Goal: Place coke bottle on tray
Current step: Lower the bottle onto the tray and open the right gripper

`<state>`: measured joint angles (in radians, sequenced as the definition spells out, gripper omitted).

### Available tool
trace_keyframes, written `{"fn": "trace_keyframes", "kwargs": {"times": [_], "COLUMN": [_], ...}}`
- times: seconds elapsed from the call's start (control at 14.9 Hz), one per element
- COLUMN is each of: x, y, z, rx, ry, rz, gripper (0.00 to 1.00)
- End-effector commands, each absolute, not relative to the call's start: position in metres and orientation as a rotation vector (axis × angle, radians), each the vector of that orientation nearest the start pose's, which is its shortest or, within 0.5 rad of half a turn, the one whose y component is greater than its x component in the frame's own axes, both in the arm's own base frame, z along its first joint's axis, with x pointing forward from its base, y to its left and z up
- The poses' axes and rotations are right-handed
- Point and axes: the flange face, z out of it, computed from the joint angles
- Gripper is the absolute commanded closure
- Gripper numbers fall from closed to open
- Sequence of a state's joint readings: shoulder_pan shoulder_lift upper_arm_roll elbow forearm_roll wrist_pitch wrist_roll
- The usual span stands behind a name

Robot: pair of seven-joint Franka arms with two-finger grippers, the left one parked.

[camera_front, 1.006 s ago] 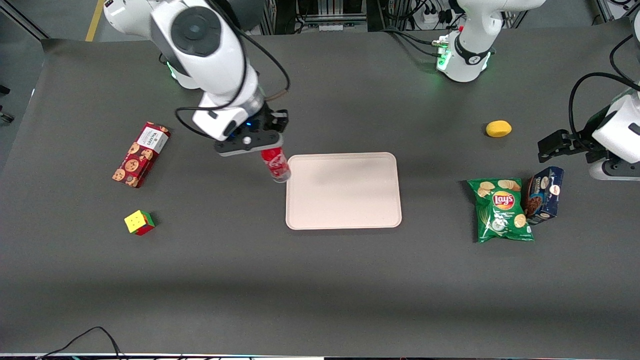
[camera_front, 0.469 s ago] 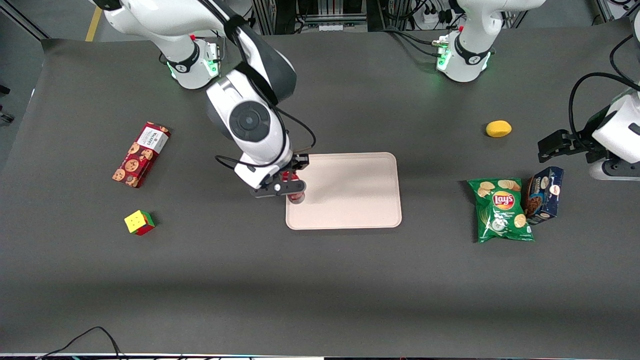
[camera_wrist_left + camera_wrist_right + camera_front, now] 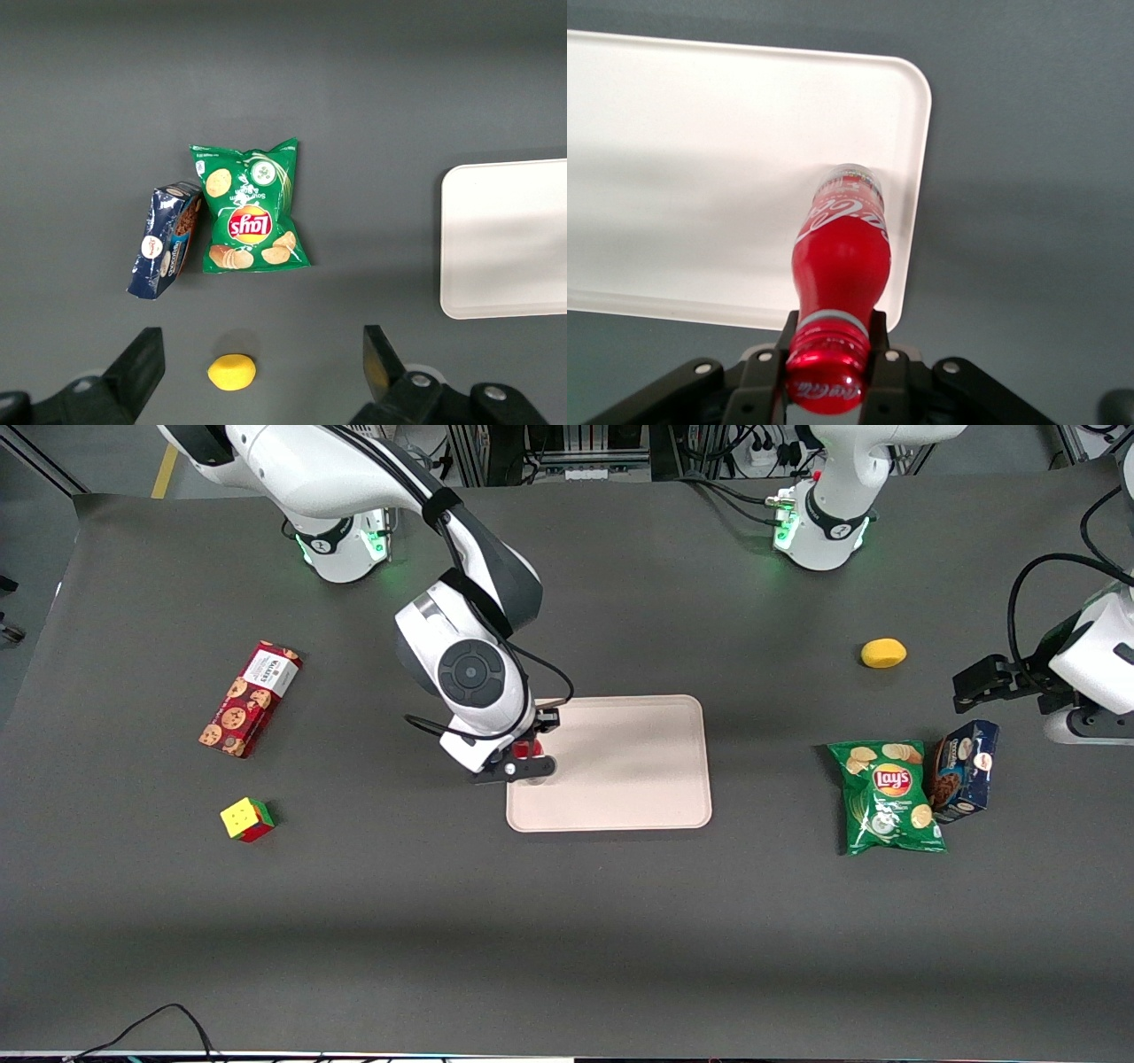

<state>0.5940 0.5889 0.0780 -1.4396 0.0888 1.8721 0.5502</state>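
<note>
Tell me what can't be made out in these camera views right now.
- Front view: the small red coke bottle is mostly hidden by the tool and wrist.
- Right wrist view: whether the bottle's clear base touches the pale pinkish-beige rectangular tray; the tray is cut off by the frame edge.
- Left wrist view: bottle out of frame.

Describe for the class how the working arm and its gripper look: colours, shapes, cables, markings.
The working arm has glossy white rounded shells, dark grey joint bands and a round grey disc cap. Black cables loop beside the wrist. Its base glows green. The gripper over the tray's edge is black, with silver screws.
</note>
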Motion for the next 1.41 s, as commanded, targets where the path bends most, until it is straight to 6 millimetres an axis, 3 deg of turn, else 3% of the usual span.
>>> {"fn": "trace_keyframes", "kwargs": {"times": [0.0, 0.2, 0.47, 0.54, 0.6, 1.27, 1.34], "x": [0.546, 0.548, 0.548, 0.548, 0.548, 0.549, 0.55], "y": [0.444, 0.443, 0.443, 0.443, 0.442, 0.442, 0.441], "z": [0.32, 0.307, 0.306, 0.305, 0.303, 0.305, 0.312], "rx": [-3.089, -3.102, -3.1, -3.103, -3.106, -3.104, -3.101], "ry": [-0.095, -0.099, -0.092, -0.09, -0.095, -0.083, -0.08], "rz": [0.331, 0.34, 0.344, 0.345, 0.347, 0.347, 0.336], "gripper": [1.0, 1.0, 1.0, 0.27, 0.0, 0.0, 0.0]}}
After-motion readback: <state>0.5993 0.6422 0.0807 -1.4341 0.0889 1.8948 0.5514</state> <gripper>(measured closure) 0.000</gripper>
